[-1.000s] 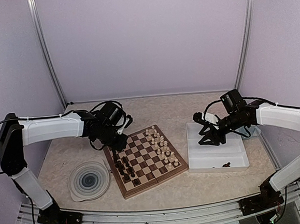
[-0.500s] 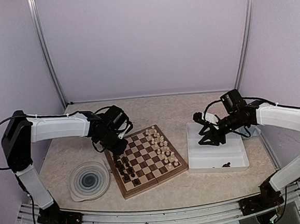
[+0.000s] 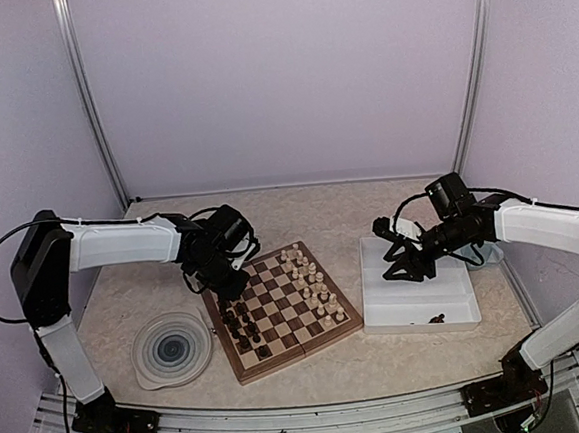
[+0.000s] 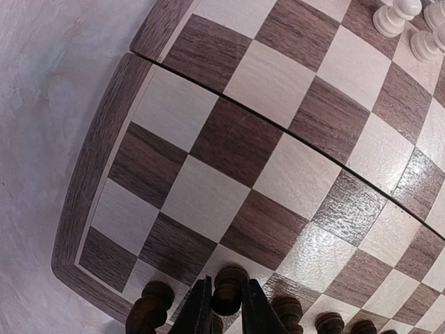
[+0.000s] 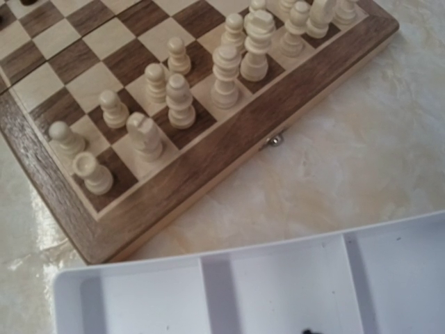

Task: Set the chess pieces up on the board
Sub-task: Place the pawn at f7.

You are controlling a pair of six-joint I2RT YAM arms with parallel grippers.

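Observation:
The board (image 3: 284,361) lies at mid-table, dark chess pieces (image 3: 240,321) ranked along its left side and cream pieces (image 3: 315,280) along its right. My left gripper (image 3: 229,286) hangs low over the board's far left corner. In the left wrist view its fingertips (image 4: 228,307) are opening around a dark piece (image 4: 229,278) that stands upright among its neighbours on the board (image 4: 236,139). My right gripper (image 3: 406,263) hovers open and empty above the white tray (image 3: 417,312). Its fingers stay out of the right wrist view, which shows cream pieces (image 5: 181,97) on the board (image 5: 208,170).
The three-compartment tray (image 5: 278,278) holds one dark piece (image 3: 436,318) near its front edge. A round blue-swirl plate (image 3: 172,349) sits left of the board. Purple walls enclose the table on three sides.
My left arm has reached a little further right and lower over the board's far left corner. The right arm has not moved.

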